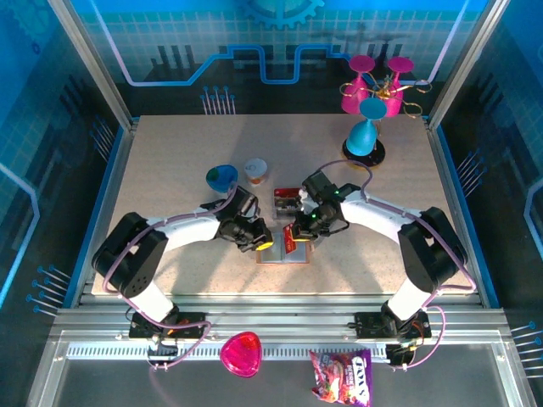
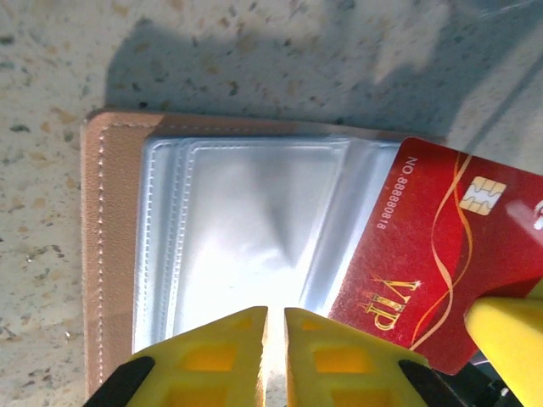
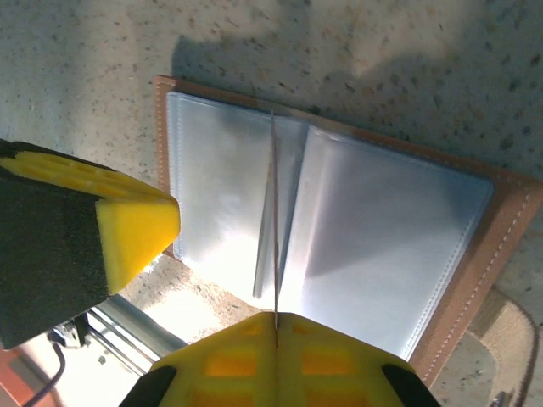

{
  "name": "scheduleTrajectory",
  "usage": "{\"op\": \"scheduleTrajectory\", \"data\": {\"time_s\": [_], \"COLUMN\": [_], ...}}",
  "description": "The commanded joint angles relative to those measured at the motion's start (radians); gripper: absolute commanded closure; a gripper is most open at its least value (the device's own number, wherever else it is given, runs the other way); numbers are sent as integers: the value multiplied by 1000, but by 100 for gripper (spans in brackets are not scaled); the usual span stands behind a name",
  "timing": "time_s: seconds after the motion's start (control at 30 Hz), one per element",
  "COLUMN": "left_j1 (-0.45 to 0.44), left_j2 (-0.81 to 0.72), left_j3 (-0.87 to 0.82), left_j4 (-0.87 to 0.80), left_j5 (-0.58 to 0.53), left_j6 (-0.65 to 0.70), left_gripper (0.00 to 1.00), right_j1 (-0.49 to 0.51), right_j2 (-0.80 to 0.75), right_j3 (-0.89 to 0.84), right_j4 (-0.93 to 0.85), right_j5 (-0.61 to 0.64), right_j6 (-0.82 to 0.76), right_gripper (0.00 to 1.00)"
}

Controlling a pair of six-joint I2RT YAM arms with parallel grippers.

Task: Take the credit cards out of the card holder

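Hidden / unclear: in the top view the card holder [image 1: 284, 258] is partly covered by both grippers, but its near half shows. A small dark-red item [image 1: 284, 201] sits just behind it, partly under the right arm; can't make out what it is.

Card holder lies open and flat on the counter [image 1: 170, 170], near the front centre, with its clear sleeves up [image 2: 246, 229] [image 3: 382, 254].

Right gripper [image 1: 299, 232] [image 3: 276, 315] is clamped on the red card [image 2: 441, 246], which is seen edge-on as a thin line [image 3: 275, 212] in the right wrist view. The card is tilted over the holder's right side and its lower corner is cut off. Can't tell if a corner is still in a sleeve. One right finger [image 2: 509, 339] shows beside it.

Left gripper [image 1: 262, 243] [image 2: 276, 309] is narrow, just a slit between its fingers over the left sleeves. Can't tell if it nips the plastic. One of its fingers [image 3: 136, 229] is at the holder's left edge.

Counter is speckled beige with hard shadows. The enclosure walls are blue with a circuit pattern. At the back are a blue cup [image 1: 222, 176], a small cup [image 1: 255, 170] and pink and teal goblets [image 1: 372, 97]. On the front rail are a pink heart-shaped item [image 1: 242, 353] and a snack bag [image 1: 340, 378].
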Motion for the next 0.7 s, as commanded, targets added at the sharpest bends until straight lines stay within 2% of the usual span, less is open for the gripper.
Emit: {"op": "scheduleTrajectory", "data": {"time_s": [0.0, 0.1, 0.47, 0.67], "left_j1": [25, 44, 113, 133], "left_j2": [-48, -70, -150, -182], "left_j3": [-8, -16, -60, -88], "left_j4": [-15, -23, -45, -43], "left_j5": [-13, -18, -28, -30], "left_j6": [1, 10, 33, 35], "left_gripper": [87, 86, 86, 85], "right_j1": [-9, -9, -3, -8], "right_j2": [-28, -32, -23, 37], "right_j3": [63, 107, 285, 388], "right_j4": [-108, -174, -394, -474], "right_j5": [8, 12, 200, 306], "right_j6": [-167, -320, -938, -1181], "right_gripper": [100, 100, 100, 100]}}
